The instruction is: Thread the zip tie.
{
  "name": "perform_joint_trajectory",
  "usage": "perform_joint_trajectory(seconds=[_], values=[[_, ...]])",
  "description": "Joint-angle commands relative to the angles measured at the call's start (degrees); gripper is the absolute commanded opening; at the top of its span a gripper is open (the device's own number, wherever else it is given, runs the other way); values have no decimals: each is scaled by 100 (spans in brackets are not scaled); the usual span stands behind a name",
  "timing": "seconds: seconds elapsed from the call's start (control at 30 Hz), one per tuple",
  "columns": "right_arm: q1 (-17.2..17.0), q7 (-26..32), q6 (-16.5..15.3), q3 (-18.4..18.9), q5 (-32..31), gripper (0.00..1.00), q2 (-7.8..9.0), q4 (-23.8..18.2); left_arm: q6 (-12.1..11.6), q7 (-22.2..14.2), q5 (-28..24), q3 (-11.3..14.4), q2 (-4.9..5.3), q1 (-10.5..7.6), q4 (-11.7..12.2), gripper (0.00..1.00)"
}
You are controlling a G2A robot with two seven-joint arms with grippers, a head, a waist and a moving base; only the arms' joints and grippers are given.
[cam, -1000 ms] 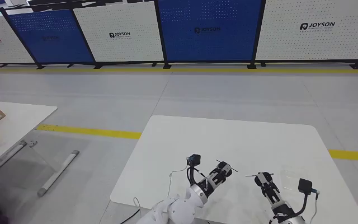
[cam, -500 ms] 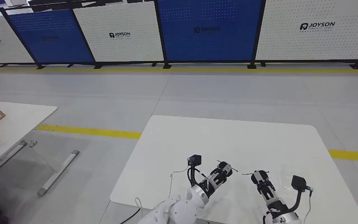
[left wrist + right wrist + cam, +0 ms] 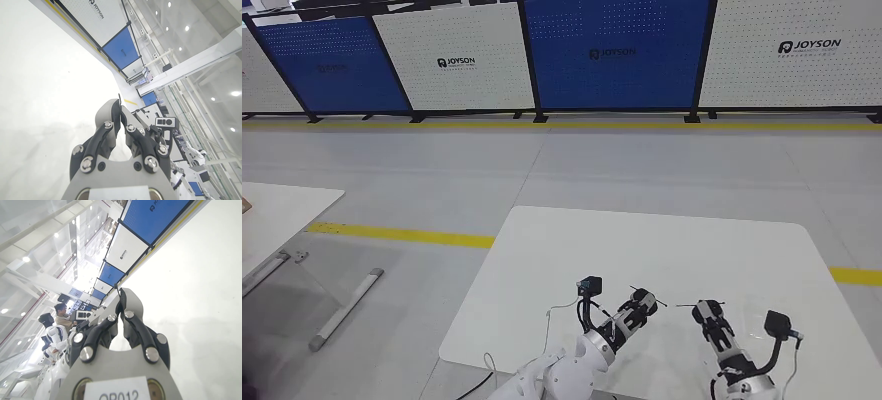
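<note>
Both ends gripped: left gripper (image 3: 120,111) pinched on zip tie (image 3: 119,98) tail; right gripper (image 3: 120,302) pinched on seemingly head end; ends apart, nothing threaded; aligning, inserting, pulling through left.

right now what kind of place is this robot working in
Most likely a big industrial hall or robot test floor: blue and white pegboard partitions fence it off, a yellow line marks the grey floor, and another white robot stands in the background.
</note>
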Motion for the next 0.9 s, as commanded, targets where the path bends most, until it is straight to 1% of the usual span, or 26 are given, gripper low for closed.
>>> perform_joint_trajectory(seconds=[0.0,0.23,0.3,0.47,0.57,0.73,0.87], values=[[-28,75,-38,65,33,0,-8,5,0,0,0,0,0,0,0,0],[-2,407,-47,109,38,0,-64,31,0,0,0,0,0,0,0,0],[31,536,-96,120,92,0,-82,59,0,0,0,0,0,0,0,0],[79,673,-108,123,38,0,-126,97,0,0,0,0,0,0,0,0],[88,642,-39,107,-78,0,-158,92,0,0,0,0,0,0,0,0],[136,487,176,40,-314,0,-226,93,0,0,0,0,0,0,0,0],[192,445,188,-57,-407,0,-286,190,0,0,0,0,0,0,0,0]])
